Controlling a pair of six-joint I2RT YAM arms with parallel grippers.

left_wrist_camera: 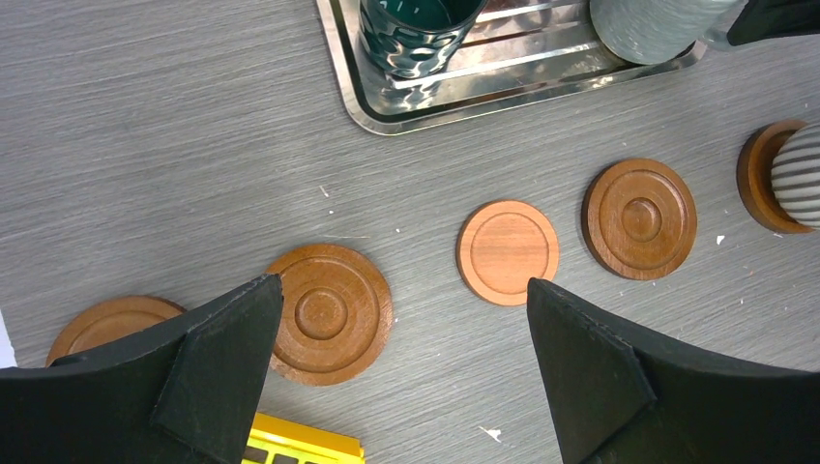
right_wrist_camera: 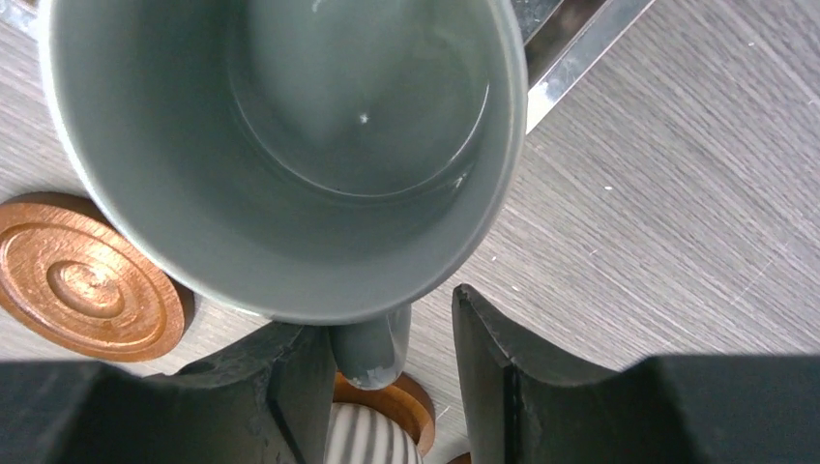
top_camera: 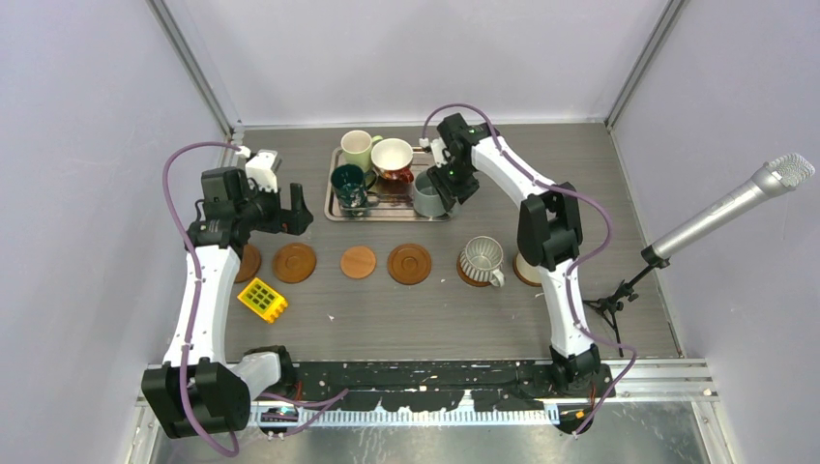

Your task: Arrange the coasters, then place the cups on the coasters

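**Cup transfer in progress: grey cup on tray, not yet gripped**

Step in hand, by judgement: the coasters are laid out and cups are being moved onto them.

- Left gripper (left_wrist_camera: 404,283): jaws fully apart, holding nothing, hovering over the left end of the row beside the yellow block (top_camera: 262,299).
- Coasters (top_camera: 294,262): six in one row across the table. The four at the left are bare, and the leftmost is partly under the left arm.
- Tray (top_camera: 382,218): behind the row. It holds the pale green cup (top_camera: 360,148), red cup (top_camera: 393,159) and dark green cup (top_camera: 348,184), with the grey cup (right_wrist_camera: 290,145) in its right near corner.
- Right gripper (right_wrist_camera: 387,329): jaws parted either side of the grey cup's handle (right_wrist_camera: 370,353). One finger is against it and the other stands clear, so nothing is clamped.
- Ribbed cup (top_camera: 481,257): seated on the fifth coaster. The sixth is mostly hidden behind the right arm and seems to carry a pale cup.

Next move calls for closing squarely on the handle, lifting clear of the tray rim, and setting down centred on the ringed coaster (top_camera: 409,263) without knocking the ribbed cup.

Markings: no brand, label or writing can be read on any item, including the microphone (top_camera: 735,208).
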